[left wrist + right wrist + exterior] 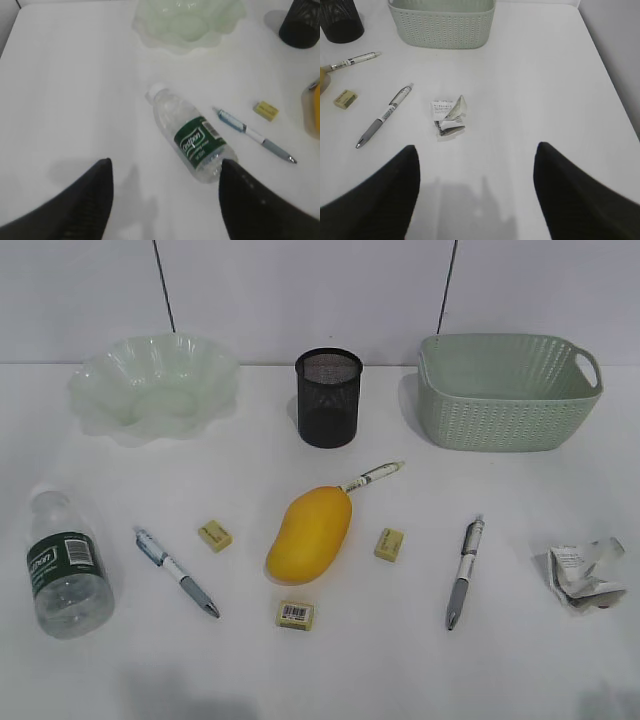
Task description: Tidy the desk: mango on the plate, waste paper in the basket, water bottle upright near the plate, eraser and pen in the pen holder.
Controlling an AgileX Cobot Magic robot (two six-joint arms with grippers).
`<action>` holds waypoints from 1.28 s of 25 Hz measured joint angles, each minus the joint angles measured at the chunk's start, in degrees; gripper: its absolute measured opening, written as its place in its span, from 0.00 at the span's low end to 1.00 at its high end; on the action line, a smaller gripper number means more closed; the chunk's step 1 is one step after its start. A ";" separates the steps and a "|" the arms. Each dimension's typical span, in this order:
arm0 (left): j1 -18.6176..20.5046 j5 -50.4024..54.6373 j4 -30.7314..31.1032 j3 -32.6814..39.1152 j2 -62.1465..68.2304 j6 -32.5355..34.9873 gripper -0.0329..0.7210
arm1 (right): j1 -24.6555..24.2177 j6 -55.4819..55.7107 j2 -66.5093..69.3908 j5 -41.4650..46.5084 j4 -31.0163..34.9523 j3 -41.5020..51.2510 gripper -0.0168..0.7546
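Observation:
The yellow mango (310, 533) lies mid-desk. The water bottle (67, 565) lies on its side at the front left, below the green ruffled plate (100, 370). Three pens (177, 571) (372, 477) (465, 571) and three yellow erasers (215, 535) (389, 544) (295, 614) are scattered around the mango. Waste paper (585, 575) sits at the front right. At the back stand the black mesh pen holder (328, 398) and the basket (500, 420). My left gripper (166, 165) hangs open above the desk just short of the bottle (192, 135). My right gripper (476, 147) is open and empty, short of the paper (448, 119).
Neither arm shows in the exterior view. The white desk (120, 670) has bare surface along the front edge. The desk's left edge (10, 35) shows in the left wrist view and its right edge (607, 75) in the right wrist view.

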 joint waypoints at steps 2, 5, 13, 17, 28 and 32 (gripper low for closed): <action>-0.26 -1.78 -0.04 -0.20 1.42 0.69 0.72 | 0.00 0.00 0.00 0.00 0.00 0.00 0.75; -0.92 -2.29 0.01 -1.24 3.66 3.06 0.72 | 0.00 0.00 0.00 0.00 0.00 0.00 0.75; -5.62 0.15 -0.26 -8.05 15.69 4.20 0.72 | 0.00 0.00 0.00 0.00 0.00 0.00 0.75; -8.41 2.07 -1.76 -12.95 24.16 4.45 0.72 | 0.00 0.00 0.00 0.00 0.00 0.00 0.75; -20.79 2.97 -2.69 -19.47 41.52 4.62 0.72 | 0.00 0.00 0.00 0.00 0.00 0.00 0.75; -25.33 3.10 -2.96 -20.50 45.66 4.62 0.72 | 0.00 0.00 0.00 0.00 0.00 0.00 0.75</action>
